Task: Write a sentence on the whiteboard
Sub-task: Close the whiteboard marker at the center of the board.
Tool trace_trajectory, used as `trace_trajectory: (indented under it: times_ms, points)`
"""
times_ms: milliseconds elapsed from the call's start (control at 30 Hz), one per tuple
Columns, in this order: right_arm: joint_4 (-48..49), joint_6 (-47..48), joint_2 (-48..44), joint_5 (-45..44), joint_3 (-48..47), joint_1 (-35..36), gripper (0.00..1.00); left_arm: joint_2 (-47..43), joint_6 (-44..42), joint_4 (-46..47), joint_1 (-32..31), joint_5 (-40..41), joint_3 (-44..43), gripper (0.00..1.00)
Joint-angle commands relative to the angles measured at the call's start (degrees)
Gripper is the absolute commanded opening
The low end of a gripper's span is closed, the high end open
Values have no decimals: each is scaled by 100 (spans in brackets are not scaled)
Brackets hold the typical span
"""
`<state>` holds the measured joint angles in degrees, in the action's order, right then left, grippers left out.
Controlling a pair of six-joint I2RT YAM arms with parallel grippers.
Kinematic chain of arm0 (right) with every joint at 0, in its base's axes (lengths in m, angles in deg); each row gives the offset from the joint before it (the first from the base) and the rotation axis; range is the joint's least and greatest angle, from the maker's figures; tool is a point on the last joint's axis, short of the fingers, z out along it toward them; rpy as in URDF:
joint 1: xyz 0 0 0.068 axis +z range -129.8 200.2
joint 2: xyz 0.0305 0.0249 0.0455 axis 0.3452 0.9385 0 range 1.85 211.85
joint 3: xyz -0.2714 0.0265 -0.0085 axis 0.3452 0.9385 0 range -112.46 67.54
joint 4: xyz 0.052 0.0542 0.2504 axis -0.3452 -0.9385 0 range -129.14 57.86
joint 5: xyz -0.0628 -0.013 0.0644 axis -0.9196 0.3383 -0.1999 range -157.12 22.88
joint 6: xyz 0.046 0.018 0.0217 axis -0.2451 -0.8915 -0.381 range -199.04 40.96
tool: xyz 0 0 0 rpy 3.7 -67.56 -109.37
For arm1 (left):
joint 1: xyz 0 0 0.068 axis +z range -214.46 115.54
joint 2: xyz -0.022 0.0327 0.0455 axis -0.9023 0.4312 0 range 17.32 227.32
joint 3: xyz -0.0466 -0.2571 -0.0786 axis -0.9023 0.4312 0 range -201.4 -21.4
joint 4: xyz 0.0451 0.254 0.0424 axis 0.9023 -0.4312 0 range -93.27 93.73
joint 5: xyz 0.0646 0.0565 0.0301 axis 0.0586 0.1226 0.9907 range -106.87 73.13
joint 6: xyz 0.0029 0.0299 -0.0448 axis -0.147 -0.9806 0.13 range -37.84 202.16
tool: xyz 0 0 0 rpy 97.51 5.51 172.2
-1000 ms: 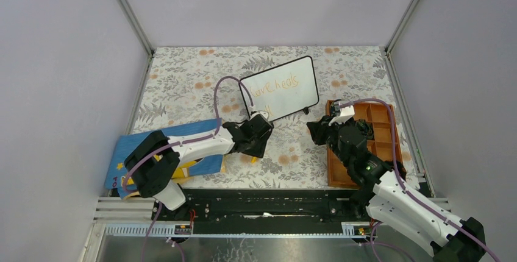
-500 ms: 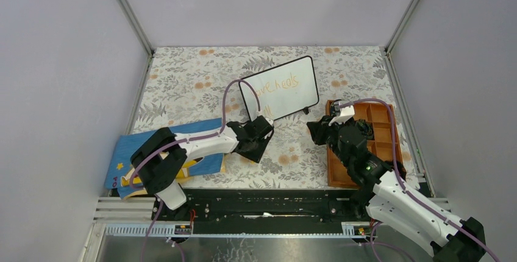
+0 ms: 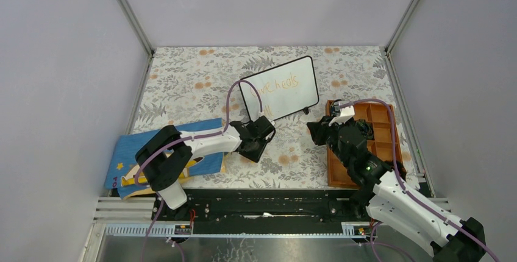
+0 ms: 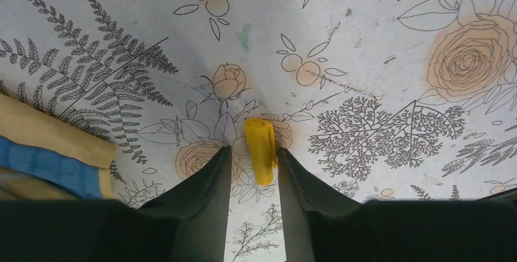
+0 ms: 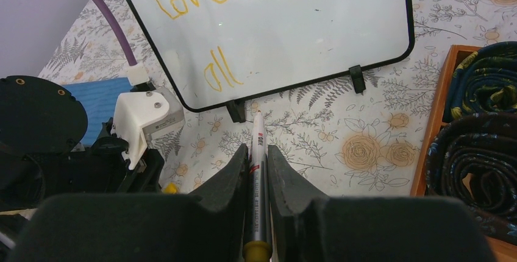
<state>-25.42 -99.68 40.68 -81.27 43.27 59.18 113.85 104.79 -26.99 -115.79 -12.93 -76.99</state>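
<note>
I am seeing the whiteboard [image 5: 341,24] standing on its small black feet toward the back middle of the floral counter [image 3: 183,85]. It is carrying the sentence [image 5: 183,0] in orange script, "Love heals" on top and "all" below. My right tool [image 5: 257,152] is pinching a silver marker [image 5: 259,177] lengthwise between its fingers, the pale tip pointing toward the board's lower edge and sitting near one of the feet. My left tool [image 4: 254,150] is hanging low over the counter in front of the board, its fingers partly spread either side of a small yellow cap [image 4: 261,143] lying on the floral surface. The right finger is looking as if it is touching the cap, though I cannot be sure from this angle, and a thin gap is showing at the left one. A blue cloth [image 3: 131,147] is lying under the left arm, and a wooden tray [image 5: 434,128] holding rolled dark fabric is sitting to the right of the board.
</note>
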Motion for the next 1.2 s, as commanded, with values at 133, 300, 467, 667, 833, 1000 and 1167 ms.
trace_trajectory:
  times_ms: [133,300,467,667,833,1000,1167]
  points:
    - [158,-6,-115,-156,8,-31,0,199,-110,50,27,-61,-63,36]
    - [180,-12,-90,-152,3,-30,0,217,-75,49,36,-73,-87,37]
    - [164,-11,-114,-142,2,-29,0,240,-68,84,28,-150,-138,34]
    - [120,-19,-146,-140,11,-29,0,296,-65,105,28,-212,-83,29]
    - [117,-21,-172,-149,13,-30,0,283,-92,94,34,-235,-9,20]
    - [84,-15,-174,-155,-8,-30,0,208,-63,98,38,-204,-4,0]
    - [64,-1,-196,-154,-29,-31,0,-122,156,248,138,-120,74,0]
